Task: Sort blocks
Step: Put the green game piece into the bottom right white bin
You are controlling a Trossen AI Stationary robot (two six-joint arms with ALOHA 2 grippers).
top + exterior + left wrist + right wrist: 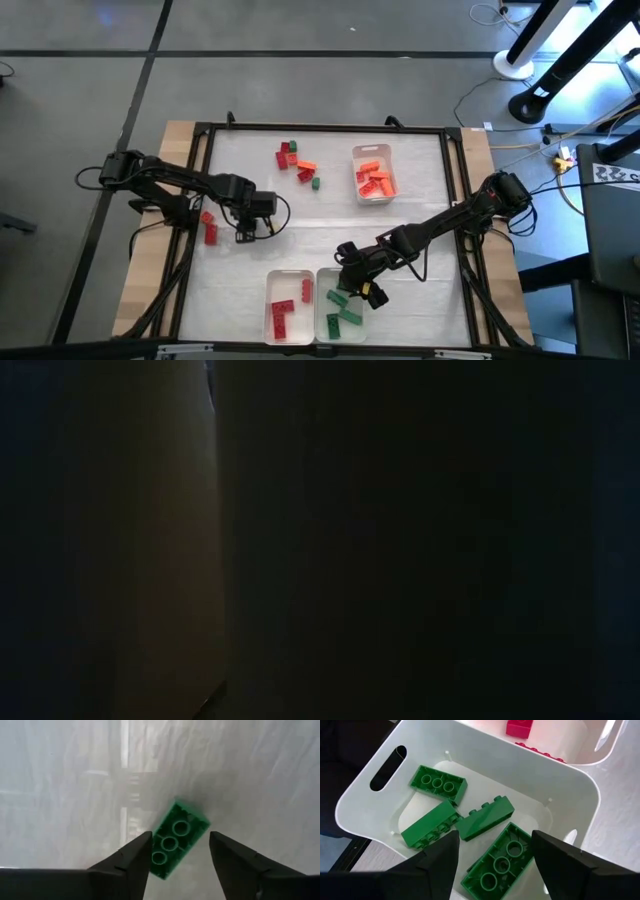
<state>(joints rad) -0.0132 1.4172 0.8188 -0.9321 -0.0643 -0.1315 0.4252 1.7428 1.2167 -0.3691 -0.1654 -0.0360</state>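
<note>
Straddling a small green plastic studded brick (176, 840) lying underside up on the white table cover (260, 780), the left gripper (180, 855) has parted fingers, and one finger (135, 857) is just beside the brick. Hovering open, the right gripper (492, 851) hangs over the white rectangular plastic tray (365, 815) holding four green bricks (470, 820).

The high view looks straight down on the whole table (250, 200); the low view is dark; each wrist view looks down closely, the right sharing the green-brick tray (365, 815) (322, 300)
</note>
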